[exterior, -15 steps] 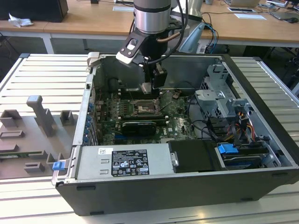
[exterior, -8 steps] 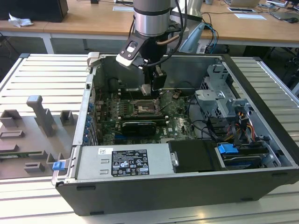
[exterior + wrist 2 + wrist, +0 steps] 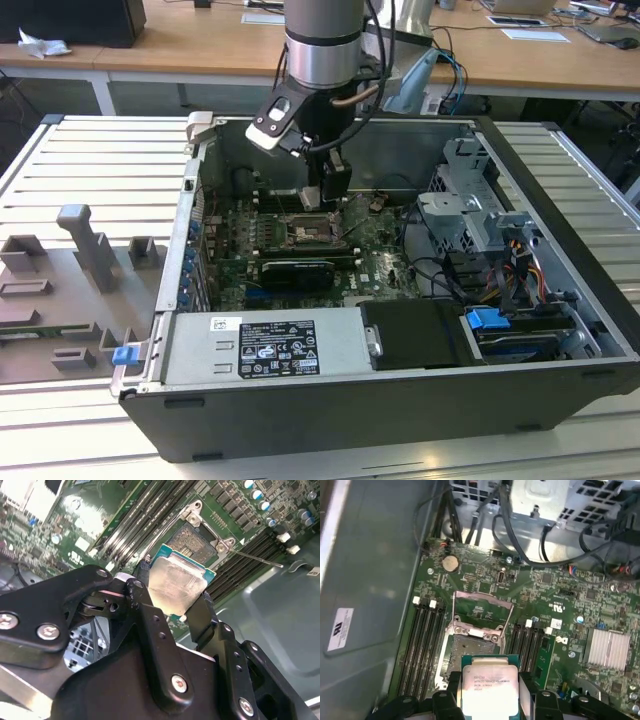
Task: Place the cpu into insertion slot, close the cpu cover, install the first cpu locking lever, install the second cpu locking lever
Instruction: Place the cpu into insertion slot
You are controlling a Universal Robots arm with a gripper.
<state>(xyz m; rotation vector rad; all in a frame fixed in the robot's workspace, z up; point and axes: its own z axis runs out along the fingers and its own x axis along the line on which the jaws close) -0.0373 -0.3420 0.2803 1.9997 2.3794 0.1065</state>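
Since the socket lay deep in the open black computer case [image 3: 400, 420], the exterior view had the black pincer [image 3: 335, 190] hanging over it. The second wrist view showed it pinching the pale, square, metal-topped cpu [image 3: 177, 585] by its edges, above the dark square insertion slot [image 3: 192, 537] and apparently not yet seated. In the first wrist view, the thin silvery-grey cpu cover [image 3: 482, 607] stood tipped up, leaving the slot free.

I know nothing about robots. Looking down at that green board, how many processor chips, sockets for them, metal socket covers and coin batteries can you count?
cpu: 1, gripped between the fingers
insertion slot: 1
cpu cover: 1, raised open
coin battery: 1
Total: 4
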